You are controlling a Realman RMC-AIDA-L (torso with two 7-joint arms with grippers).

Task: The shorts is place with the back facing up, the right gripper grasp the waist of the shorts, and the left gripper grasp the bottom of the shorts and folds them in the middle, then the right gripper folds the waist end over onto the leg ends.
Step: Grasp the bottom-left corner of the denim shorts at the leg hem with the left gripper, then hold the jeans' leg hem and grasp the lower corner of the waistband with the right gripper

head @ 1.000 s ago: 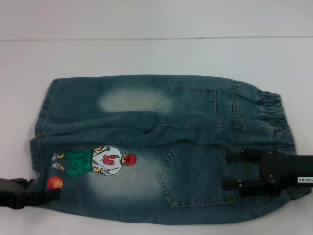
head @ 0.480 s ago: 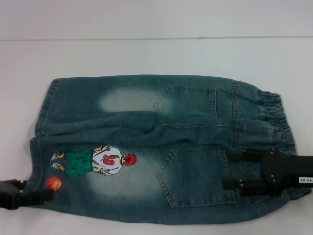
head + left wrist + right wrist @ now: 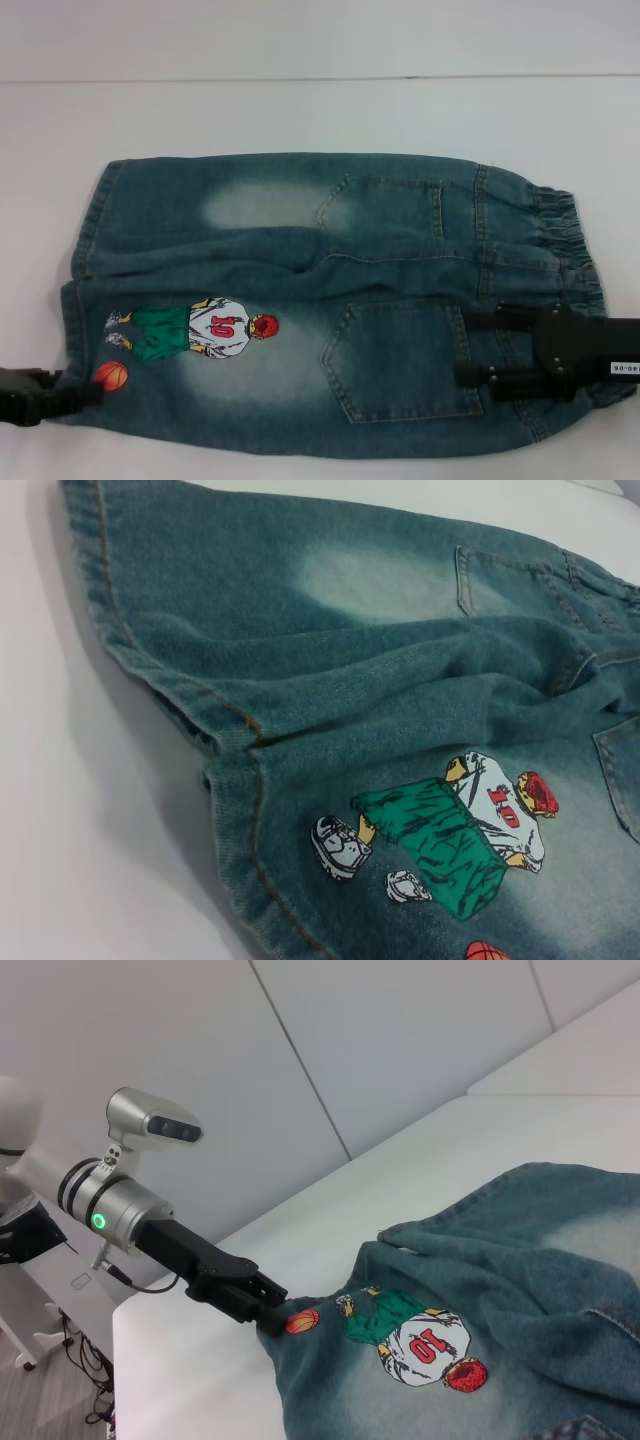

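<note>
From the head view, the shorts (image 3: 320,300) lie flat on the white table (image 3: 300,110), back side up, with the ruffled waist (image 3: 570,250) toward the right and the leg ends (image 3: 80,270) toward the left. The right gripper (image 3: 480,345) sits over the near back pocket beside the waist, its two fingers spread apart and hovering above the denim without pinching it. The left gripper (image 3: 85,393) is at the near corner of the leg ends, by the basketball print; whether its fingers are apart or together cannot be told here. The left wrist view shows the hemmed leg openings (image 3: 215,745) and the cartoon player numbered 10 (image 3: 460,825) up close. In the right wrist view, the left gripper (image 3: 272,1318) with its silver wrist and green light meets the hem right beside the orange ball, though its grip stays unclear.
</note>
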